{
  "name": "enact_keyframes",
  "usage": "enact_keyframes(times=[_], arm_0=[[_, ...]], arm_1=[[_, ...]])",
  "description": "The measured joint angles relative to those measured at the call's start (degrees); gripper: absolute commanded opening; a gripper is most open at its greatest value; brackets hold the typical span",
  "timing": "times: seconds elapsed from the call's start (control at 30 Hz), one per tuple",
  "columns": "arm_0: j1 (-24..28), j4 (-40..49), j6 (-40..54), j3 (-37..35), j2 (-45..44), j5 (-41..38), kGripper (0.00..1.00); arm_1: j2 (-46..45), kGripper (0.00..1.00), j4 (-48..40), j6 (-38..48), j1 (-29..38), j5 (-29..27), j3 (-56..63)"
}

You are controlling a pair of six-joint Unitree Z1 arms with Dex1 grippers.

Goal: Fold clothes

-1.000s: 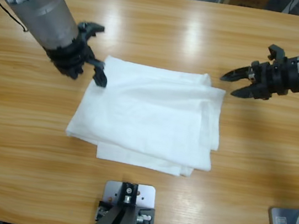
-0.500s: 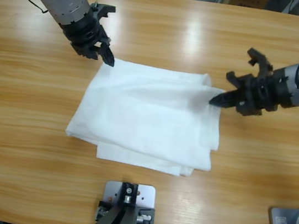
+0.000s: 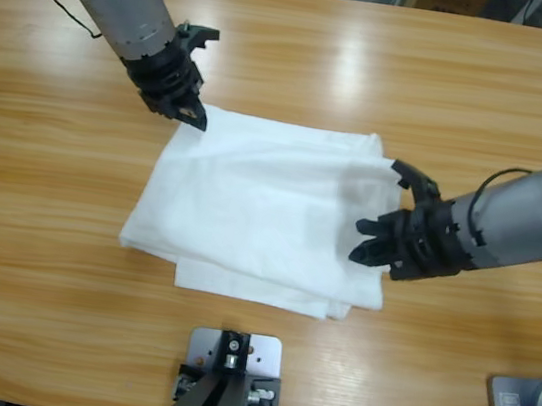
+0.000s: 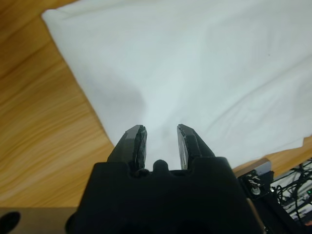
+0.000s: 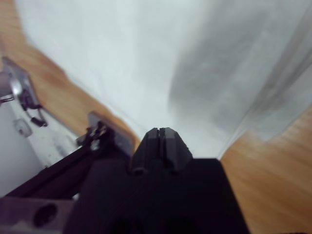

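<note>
1. The T-shirt [image 3: 270, 213] lies near the middle of the table [image 3: 303, 46], already folded into a rough rectangle of several layers, with stacked edges showing along its 3 o'clock side and at its 5 o'clock corner.
2. The left gripper [image 3: 194, 115] has shifted only a little at the shirt's 11 o'clock corner within the last second. In the left wrist view its jaws stand slightly apart over white cloth, with nothing caught between them [image 4: 161, 141].
3. The right gripper [image 3: 366, 245] has made the bigger move: a second ago it hung off the cloth at 3 o'clock with jaws spread; it has since swung in and down toward 4 o'clock and now sits over the layered side edge.
4. In the right wrist view its jaws are pressed together [image 5: 162, 139]. No layer of fabric is trapped between them.
5. My reading: both arms still hover above the cloth, which suggests another fold is being set up. Both grippers have yet to take hold of the cloth, so lifting now would leave it on the table.
</note>
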Motion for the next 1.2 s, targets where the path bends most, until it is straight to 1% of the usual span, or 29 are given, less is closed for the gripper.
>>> enact_keyframes(times=[0.2, 0.27, 0.53, 0.63, 0.67, 0.73, 0.77, 0.8, 0.83, 0.87, 1.03, 1.2], arm_0=[[-0.4, 0.0, 0.0, -1.5, 0.4, 0.0, 0.270], [-0.4, 0.0, 0.0, -1.8, 0.4, 0.0, 0.347], [-0.4, 0.0, 0.0, -2.1, 0.4, -0.1, 0.347], [-0.8, 0.0, 0.0, -2.7, 0.4, -1.3, 0.345], [-1.2, 0.0, 0.0, -3.0, 0.6, -1.6, 0.327], [-1.9, 0.0, 0.0, -3.9, 1.5, -2.0, 0.206], [-2.2, 0.0, 0.0, -4.2, 2.1, -2.1, 0.203], [-2.4, 0.0, 0.0, -4.5, 3.0, -2.2, 0.159], [-2.5, 0.0, 0.0, -4.8, 4.1, -2.4, 0.019], [-2.6, 0.0, 0.0, -5.1, 5.0, -2.6, 0.000], [-2.7, 0.0, 0.0, -6.2, 9.8, -2.7, 0.000], [-2.4, 0.0, -1.1, -8.4, 12.9, -0.7, 0.000]], arm_1=[[4.5, 0.000, -6.4, 0.2, 0.3, -1.5, 4.1], [5.9, 0.000, -7.8, 0.3, 0.3, -2.4, 5.2], [6.3, 0.000, -9.0, 2.4, 1.3, -4.7, 5.9], [6.3, 0.000, -9.0, 2.5, 1.4, -4.8, 5.9], [6.3, 0.000, -9.0, 2.5, 1.4, -4.8, 5.9], [6.2, 0.000, -9.0, 2.5, 1.4, -4.8, 5.9], [6.2, 0.000, -9.0, 2.6, 1.4, -4.8, 5.9], [6.2, 0.000, -9.0, 2.6, 1.4, -4.8, 5.9], [6.2, 0.000, -9.1, 2.6, 1.4, -4.8, 6.0], [6.2, 0.000, -9.1, 2.6, 1.4, -4.8, 6.0], [6.0, 0.000, -9.6, 2.6, 1.5, -5.0, 6.3], [5.8, 0.000, -9.9, 2.6, 1.5, -5.0, 6.6]])
